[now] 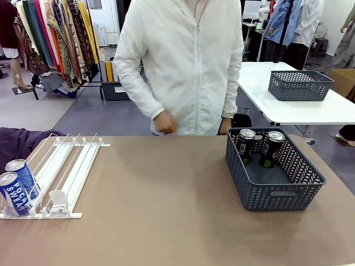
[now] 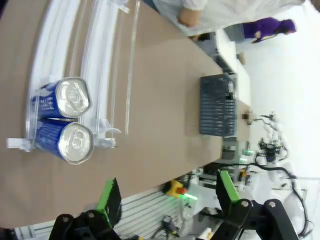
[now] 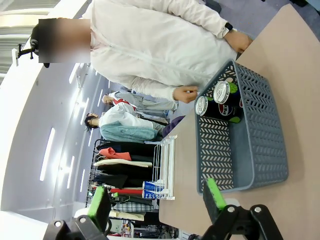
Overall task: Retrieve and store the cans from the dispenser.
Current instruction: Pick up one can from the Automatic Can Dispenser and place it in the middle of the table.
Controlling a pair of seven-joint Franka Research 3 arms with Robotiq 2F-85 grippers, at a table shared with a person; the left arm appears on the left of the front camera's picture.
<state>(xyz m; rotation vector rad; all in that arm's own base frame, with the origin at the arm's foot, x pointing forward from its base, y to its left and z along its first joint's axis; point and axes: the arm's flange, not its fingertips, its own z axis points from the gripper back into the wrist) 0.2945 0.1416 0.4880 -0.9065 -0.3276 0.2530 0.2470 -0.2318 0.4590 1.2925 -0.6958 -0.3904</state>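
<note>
Two blue Pocari Sweat cans [image 1: 16,188] stand upright in the leftmost lane of the white dispenser [image 1: 72,166], at its near end. From above, the left wrist view shows their silver tops [image 2: 72,120] in the dispenser [image 2: 100,45]. My left gripper [image 2: 167,195] hangs open above the table's near edge, apart from the cans, nothing between its fingers. Two black cans with green marks [image 1: 258,146] stand in the dark grey basket [image 1: 277,197]. My right gripper [image 3: 157,200] is open and held off the basket [image 3: 212,155], with the black cans [image 3: 215,99] in its far end.
A person in a white jacket [image 1: 186,61] stands at the far side, hands near the table edge. A second grey basket [image 1: 299,85] sits on a white table at back right. Bare brown tabletop [image 1: 161,205] lies between dispenser and basket.
</note>
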